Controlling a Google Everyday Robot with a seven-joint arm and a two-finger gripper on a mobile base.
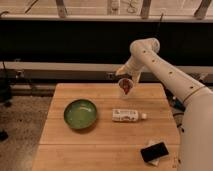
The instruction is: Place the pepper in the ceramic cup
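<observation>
The ceramic cup point(121, 90) is a small white cup near the back edge of the wooden table point(100, 147), right of centre. My gripper point(125, 80) hangs directly over its mouth, at the end of the white arm that comes in from the right. It is open above the pepper point(128, 86), a slim dark red piece. The pepper lies inside the cup. The inside of the cup can be seen.
A green bowl point(67, 113) sits on the left half of the table. A white squeeze tube point(126, 115) lies on its side in front of the cup. A black flat object point(155, 151) rests near the front right corner. A dark wall runs behind the table.
</observation>
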